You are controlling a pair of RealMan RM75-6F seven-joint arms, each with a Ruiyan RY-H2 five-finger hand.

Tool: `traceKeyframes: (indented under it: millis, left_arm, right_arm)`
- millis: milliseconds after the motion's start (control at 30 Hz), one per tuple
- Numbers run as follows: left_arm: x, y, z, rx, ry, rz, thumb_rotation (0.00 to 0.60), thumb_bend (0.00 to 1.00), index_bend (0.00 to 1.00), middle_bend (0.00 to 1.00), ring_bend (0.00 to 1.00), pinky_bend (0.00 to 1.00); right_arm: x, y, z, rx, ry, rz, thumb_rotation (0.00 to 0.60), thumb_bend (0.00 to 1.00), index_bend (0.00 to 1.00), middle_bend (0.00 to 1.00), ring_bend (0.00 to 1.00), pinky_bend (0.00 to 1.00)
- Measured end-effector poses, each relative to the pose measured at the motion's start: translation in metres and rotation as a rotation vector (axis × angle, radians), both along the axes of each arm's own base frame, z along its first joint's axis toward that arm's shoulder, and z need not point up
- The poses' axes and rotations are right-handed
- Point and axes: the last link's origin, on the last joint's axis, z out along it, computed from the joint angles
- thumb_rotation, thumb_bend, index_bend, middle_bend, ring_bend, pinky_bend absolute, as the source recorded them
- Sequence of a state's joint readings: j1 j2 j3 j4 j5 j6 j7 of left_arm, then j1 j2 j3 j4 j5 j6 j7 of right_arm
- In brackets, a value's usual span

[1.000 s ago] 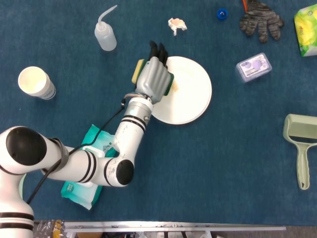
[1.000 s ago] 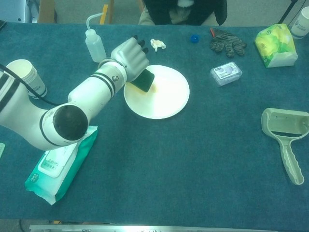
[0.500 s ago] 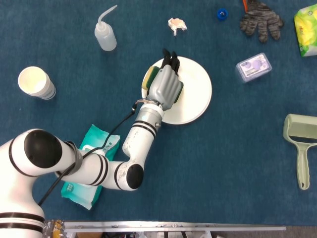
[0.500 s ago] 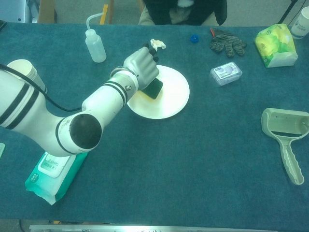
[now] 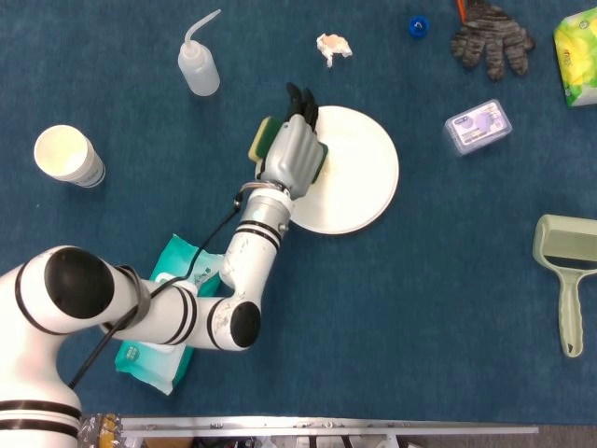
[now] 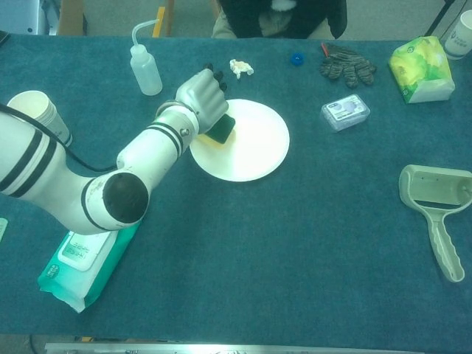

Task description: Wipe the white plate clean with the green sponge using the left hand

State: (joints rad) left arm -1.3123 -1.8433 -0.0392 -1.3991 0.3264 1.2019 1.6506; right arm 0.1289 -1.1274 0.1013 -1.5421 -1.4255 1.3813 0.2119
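Green sponge [image 6: 220,130] under palm-down left robot hand [image 5: 290,155]

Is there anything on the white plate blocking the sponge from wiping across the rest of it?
Nothing visible. The left robot hand holds the green sponge on the left edge of the white plate, whose remaining surface shows bare.

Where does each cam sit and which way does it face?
Head view: high above, facing straight down at the table; shows the left arm and left hand on the sponge at the plate.
Chest view: lower, at the table's near edge, looking forward across it; same arm, left hand.
Shared: plate, sponge, bottle, cup. No right hand in either.
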Motion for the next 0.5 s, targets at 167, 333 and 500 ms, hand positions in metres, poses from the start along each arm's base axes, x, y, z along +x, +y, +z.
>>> traceKeyframes:
  millis: [167,333,500]
  left_arm:
    - [0.001,0.004,0.008,0.029,-0.013,0.002,0.573,0.30,0.45,0.08,0.00,0.02]
    - [0.011,0.001,0.009,0.018,-0.048,-0.001,0.573,0.30,0.45,0.08,0.00,0.02]
    - [0.024,-0.006,0.004,-0.008,-0.081,-0.006,0.572,0.30,0.45,0.08,0.00,0.02]
  right_arm:
    - [0.001,0.000,0.000,0.002,-0.001,0.004,0.600,0.39,0.43,0.39,0.24,0.45]
    - [0.001,0.000,0.000,0.001,-0.002,0.005,0.600,0.39,0.43,0.39,0.24,0.45]
    - [0.000,0.001,0.002,-0.004,0.000,0.001,0.600,0.39,0.43,0.39,0.24,0.45]
